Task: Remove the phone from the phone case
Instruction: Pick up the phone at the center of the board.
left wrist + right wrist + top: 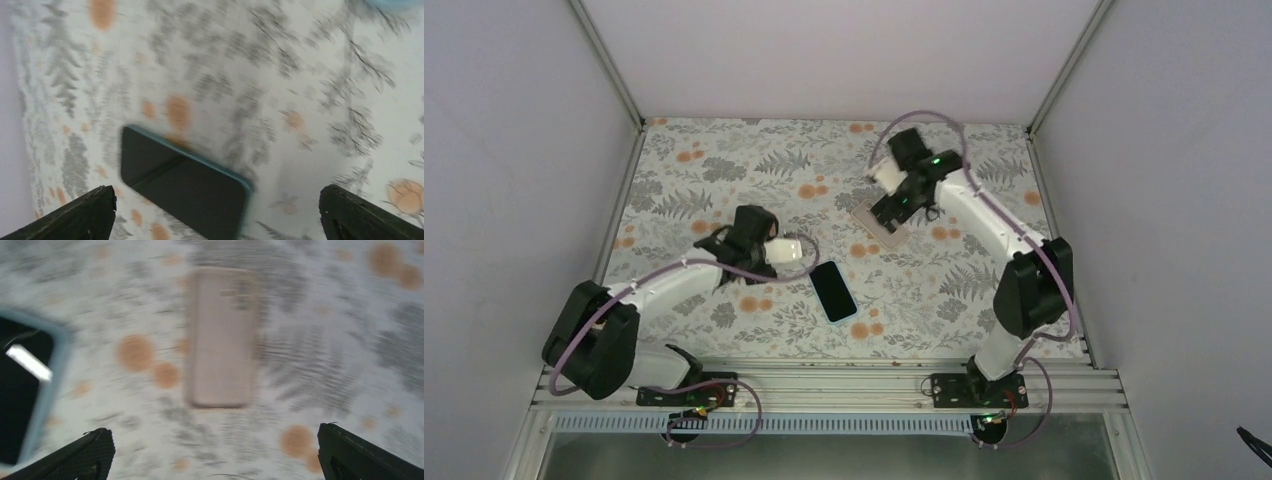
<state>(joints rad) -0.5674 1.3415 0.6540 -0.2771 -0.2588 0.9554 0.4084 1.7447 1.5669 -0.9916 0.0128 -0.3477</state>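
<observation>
Now | phone [833, 290] screen-up, dark | beige case [222, 337] lying well apart

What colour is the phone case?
The phone case is pale beige, clearest in right wrist view.

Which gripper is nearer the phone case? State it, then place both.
Right. The right gripper hangs open above the phone case. The left gripper, also open, sits farther off to the case's left in the top view, beside the phone.
</observation>
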